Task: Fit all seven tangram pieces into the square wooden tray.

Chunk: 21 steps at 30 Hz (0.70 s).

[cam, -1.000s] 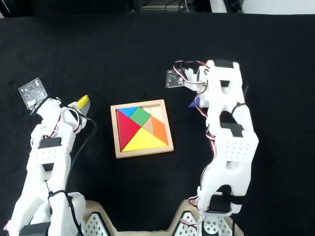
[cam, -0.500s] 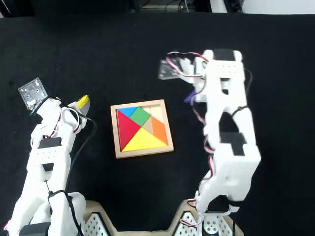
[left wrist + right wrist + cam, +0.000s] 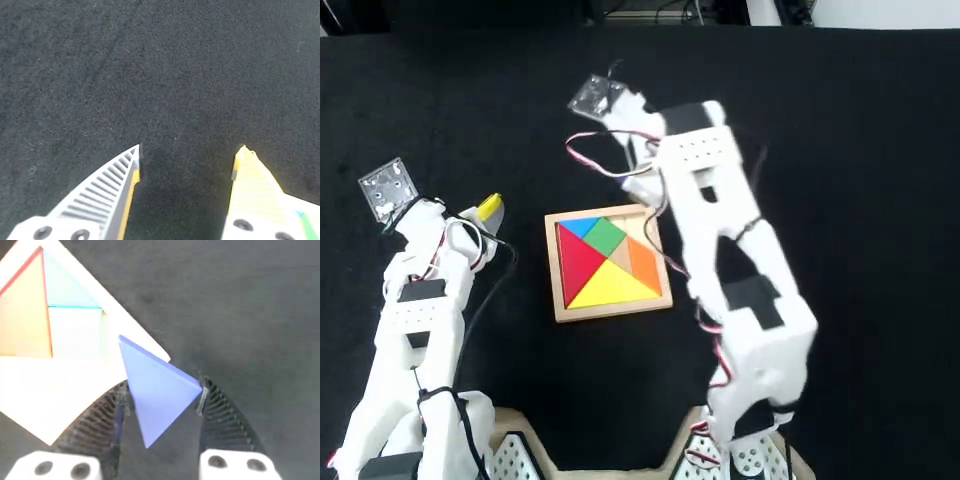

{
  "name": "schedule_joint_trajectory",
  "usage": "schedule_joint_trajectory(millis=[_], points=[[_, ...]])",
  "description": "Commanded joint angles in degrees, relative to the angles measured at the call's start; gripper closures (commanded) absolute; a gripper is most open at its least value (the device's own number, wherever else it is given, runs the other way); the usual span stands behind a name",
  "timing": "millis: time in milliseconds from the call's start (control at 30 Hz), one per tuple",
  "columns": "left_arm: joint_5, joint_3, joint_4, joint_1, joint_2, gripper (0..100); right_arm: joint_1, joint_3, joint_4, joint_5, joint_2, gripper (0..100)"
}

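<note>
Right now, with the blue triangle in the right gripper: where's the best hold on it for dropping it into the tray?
Across its thin edges, as the right gripper has it now: one finger on the long edge of the blue triangle, the other at the corner opposite, broad face free. It is a thin flat plate, so an edge pinch from above should let it drop flat into the tray.
</note>
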Motion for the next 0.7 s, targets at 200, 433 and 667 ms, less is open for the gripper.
schedule_joint_trajectory(millis=[200, 433, 667], points=[[-0.53, -0.84, -1.23, 0.66, -1.05, 71, -2.9, -1.45, -1.58, -5.8, 4.88, 86.1], [-0.53, -0.84, -1.23, 0.66, -1.05, 71, -3.34, -0.66, -1.41, -6.07, 5.05, 86.1], [-0.53, -0.84, -1.23, 0.57, -1.05, 71, -5.89, 4.35, -3.34, -6.07, 4.7, 86.1]])
